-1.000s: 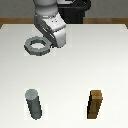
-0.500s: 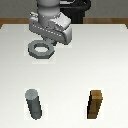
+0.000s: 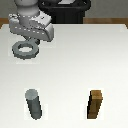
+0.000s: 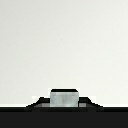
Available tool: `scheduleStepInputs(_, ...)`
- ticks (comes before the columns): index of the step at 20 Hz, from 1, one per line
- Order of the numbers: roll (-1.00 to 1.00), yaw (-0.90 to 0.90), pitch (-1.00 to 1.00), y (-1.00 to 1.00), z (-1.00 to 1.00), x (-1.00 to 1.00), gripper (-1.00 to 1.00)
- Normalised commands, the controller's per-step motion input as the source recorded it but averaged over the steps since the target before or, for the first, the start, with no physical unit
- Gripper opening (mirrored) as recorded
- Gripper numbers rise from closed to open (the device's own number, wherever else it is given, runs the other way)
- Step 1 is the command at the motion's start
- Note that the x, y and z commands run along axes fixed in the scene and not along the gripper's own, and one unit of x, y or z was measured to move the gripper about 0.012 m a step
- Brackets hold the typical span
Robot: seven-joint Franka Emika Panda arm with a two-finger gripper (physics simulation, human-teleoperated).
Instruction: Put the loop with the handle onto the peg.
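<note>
Exterior view: showing the gripper (image 3: 34,37) hanging just over the loop with the handle (image 3: 25,49), ring at the exterior view's left of the hand, tab running under it. Peg (image 3: 34,104) standing upright well apart, nearer the camera. Fingertips hiding behind the wrist, but seemingly clamping the tab. Wrist view offering only a grey block (image 4: 64,97), edge-cropped.

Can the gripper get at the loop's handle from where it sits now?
Probably yes. The gripper hangs right over the handle side of the loop with the handle, nothing stands between them, and the peg and wooden block stand well away. Fingers seem clamped on it already.
</note>
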Motion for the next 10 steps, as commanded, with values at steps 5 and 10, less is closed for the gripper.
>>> scheduleStepInputs(5, 0.0, 0.0, 0.0, 0.0, 0.8, 0.0, -1.0)
scheduleStepInputs(10, 0.0, 0.0, 0.0, 0.0, 0.2, 0.2, -1.0)
